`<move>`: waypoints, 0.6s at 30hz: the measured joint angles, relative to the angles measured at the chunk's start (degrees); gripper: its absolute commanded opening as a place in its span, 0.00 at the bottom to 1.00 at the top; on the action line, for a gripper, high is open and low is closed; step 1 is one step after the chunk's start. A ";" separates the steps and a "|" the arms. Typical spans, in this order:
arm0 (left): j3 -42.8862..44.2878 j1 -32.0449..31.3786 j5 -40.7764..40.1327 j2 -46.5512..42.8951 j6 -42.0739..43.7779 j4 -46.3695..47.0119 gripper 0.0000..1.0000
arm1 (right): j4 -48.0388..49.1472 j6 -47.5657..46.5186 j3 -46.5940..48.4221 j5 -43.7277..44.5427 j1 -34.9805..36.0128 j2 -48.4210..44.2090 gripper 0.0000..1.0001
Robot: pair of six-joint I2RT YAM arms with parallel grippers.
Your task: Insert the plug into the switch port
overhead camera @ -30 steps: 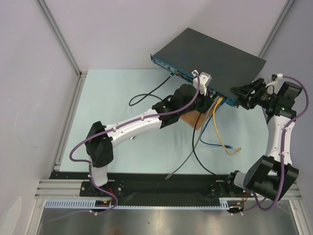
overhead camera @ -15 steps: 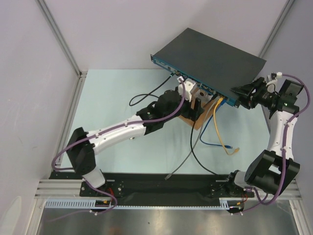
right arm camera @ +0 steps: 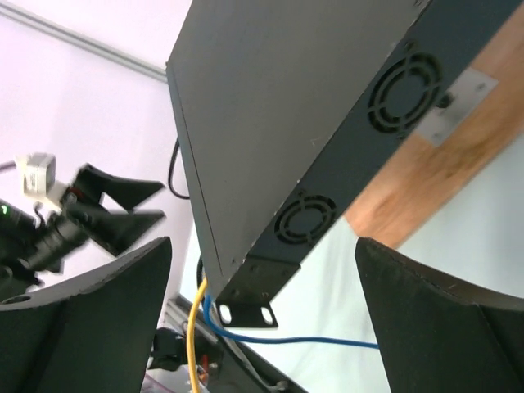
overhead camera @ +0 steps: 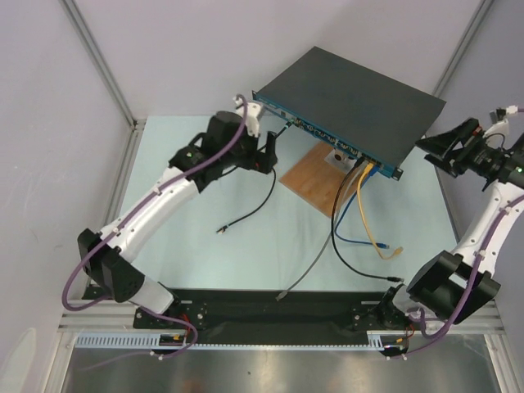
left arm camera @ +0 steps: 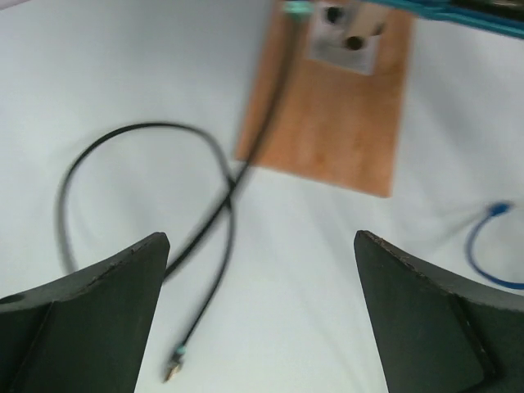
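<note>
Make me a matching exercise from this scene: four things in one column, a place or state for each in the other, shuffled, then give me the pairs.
Column one
1. switch
2. wooden board
3. left gripper
4. loose black plug

Column two
A. open, holding nothing
B. lying free on the table
C. reaching under the switch's front edge
D. has a yellow cable running from its front face

Pairs: 1-D, 2-C, 3-A, 4-B
</note>
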 measured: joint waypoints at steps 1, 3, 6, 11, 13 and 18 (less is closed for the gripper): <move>1.44 1.97 0.00 0.26 0.28 -2.56 1.00 | -2.12 -1.97 1.68 0.09 -0.87 0.28 1.00; 2.67 5.62 0.22 0.24 1.09 -5.75 1.00 | -6.03 -5.35 5.73 0.59 -2.01 1.44 1.00; 2.71 11.17 3.43 -1.20 3.23 -9.51 1.00 | -12.00 -10.16 12.63 2.05 -1.07 3.61 1.00; 2.25 14.78 2.78 -6.45 7.26 -11.69 1.00 | -15.78 -14.51 16.46 8.09 8.57 2.16 1.00; 0.96 14.75 2.47 -9.97 8.81 -11.74 1.00 | -16.61 -16.06 16.46 11.23 14.47 0.00 1.00; -2.95 14.75 1.09 -19.37 11.78 -11.50 1.00 | -17.92 -19.91 16.37 19.74 28.76 -7.87 1.00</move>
